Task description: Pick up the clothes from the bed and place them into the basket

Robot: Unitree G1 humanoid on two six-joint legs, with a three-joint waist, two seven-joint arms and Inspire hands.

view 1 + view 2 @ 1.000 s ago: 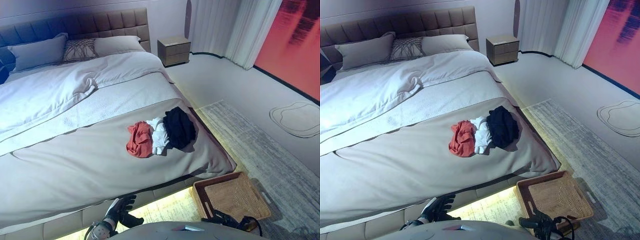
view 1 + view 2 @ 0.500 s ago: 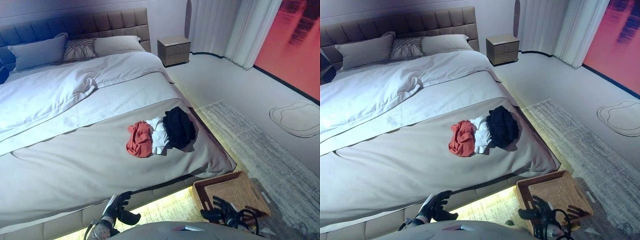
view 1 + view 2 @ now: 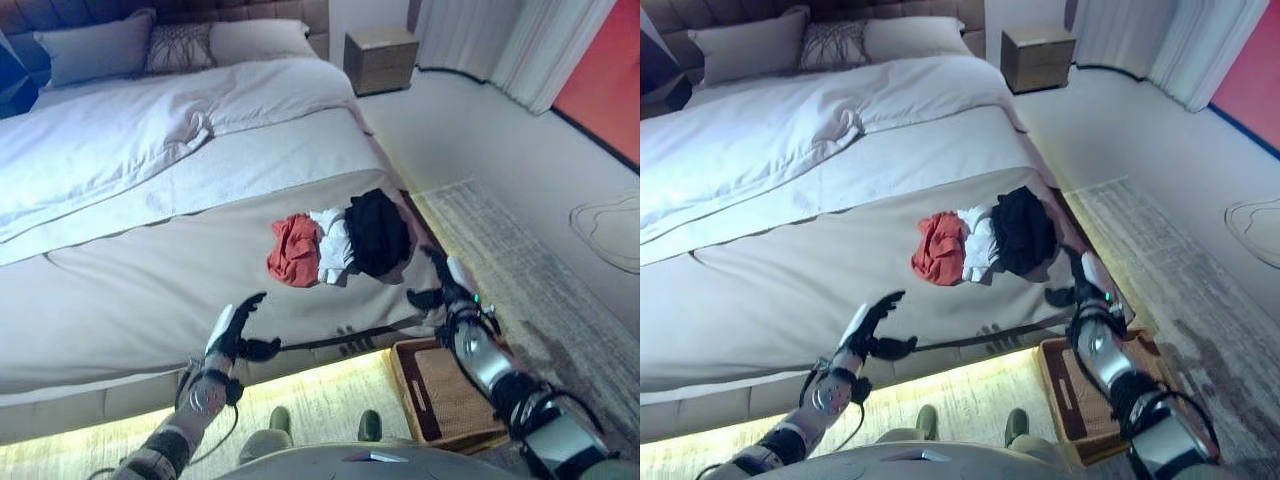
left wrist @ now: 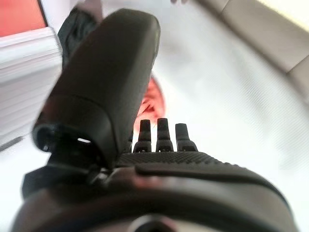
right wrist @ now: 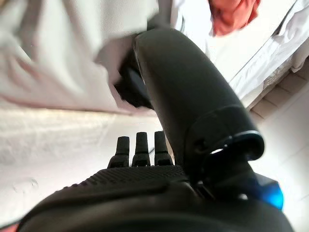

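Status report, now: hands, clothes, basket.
Left hand and right hand open, empty, raised over the bed edge. Clothes piled on bed, untouched. Basket on floor under right arm. Path clear.

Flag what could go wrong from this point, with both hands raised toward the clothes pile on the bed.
1. The red garment, white garment and black garment overlap in one heap, so a grab may lift only part of it or drag a neighbour off.
2. The heap lies near the bed's edge; a nudge from the open right hand could push clothes onto the floor.
3. The wicker basket sits low beneath the right arm, so a release may miss it. The left hand is open, short of the pile.
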